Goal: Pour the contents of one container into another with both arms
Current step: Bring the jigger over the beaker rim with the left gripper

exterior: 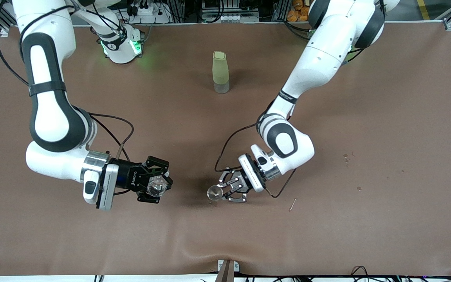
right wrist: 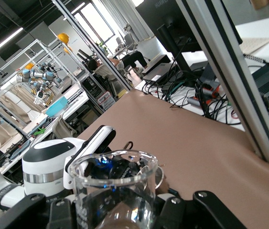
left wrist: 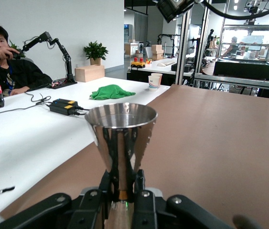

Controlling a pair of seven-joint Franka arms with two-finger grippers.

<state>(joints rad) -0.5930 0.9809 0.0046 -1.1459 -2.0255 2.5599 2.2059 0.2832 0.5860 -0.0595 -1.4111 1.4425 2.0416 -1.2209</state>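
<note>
Nearest the front camera, a metal jigger [exterior: 214,192] is held upright in the closed left gripper [exterior: 225,191], and a clear glass beaker [exterior: 157,186] is gripped by the right gripper [exterior: 156,185], toward the right arm's end. The two vessels are kept apart, with bare brown table [exterior: 386,117] between them. A capped green bottle [exterior: 220,72] is seen standing farther back, well apart from both. A small stick [exterior: 293,204] lies near the left gripper.

From the left wrist, the jigger [left wrist: 121,143] is seen clamped at its waist by the fingers [left wrist: 139,183], its rim level.

From the right wrist, the beaker [right wrist: 112,191] is seen held between the pads, its rim about level in that view, with the left gripper [right wrist: 106,164] just past it.
</note>
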